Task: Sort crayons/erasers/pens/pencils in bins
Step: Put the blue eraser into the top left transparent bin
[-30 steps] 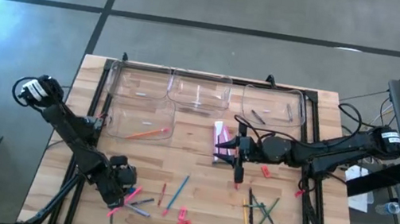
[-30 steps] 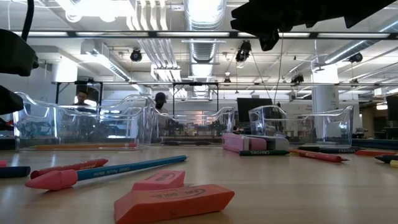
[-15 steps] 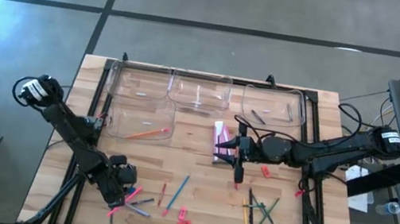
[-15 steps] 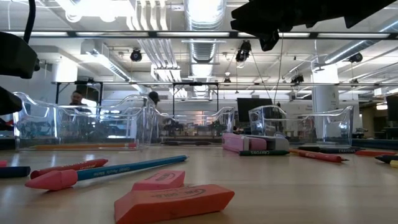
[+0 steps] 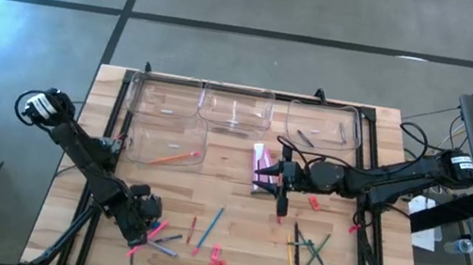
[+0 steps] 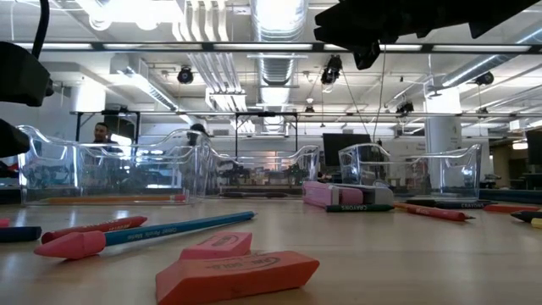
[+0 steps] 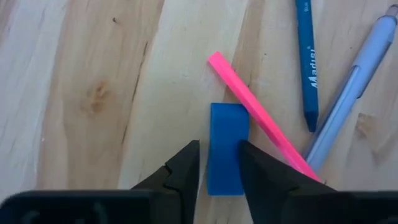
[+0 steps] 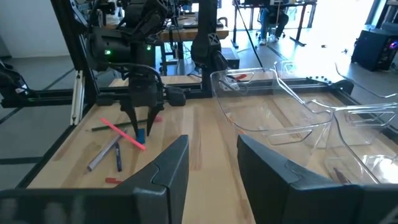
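My left gripper points down at the near left of the table. Its fingers stand close on either side of a short blue block that lies flat on the wood, with a pink stick beside it. My right gripper hangs open and empty above the table's middle. Four clear bins stand along the far side, and one holds an orange pencil. Pink erasers lie near the front edge. My left gripper comes at the blue block's near end from above, one finger on each long side and the fingers across it. The block lies flat on the table. I cannot tell whether the fingers touch it.
A blue crayon and a light-blue pen lie beside the block. A heap of coloured sticks lies at the near right. A pink-and-white pack lies near my right gripper. People show in the room beyond the table.
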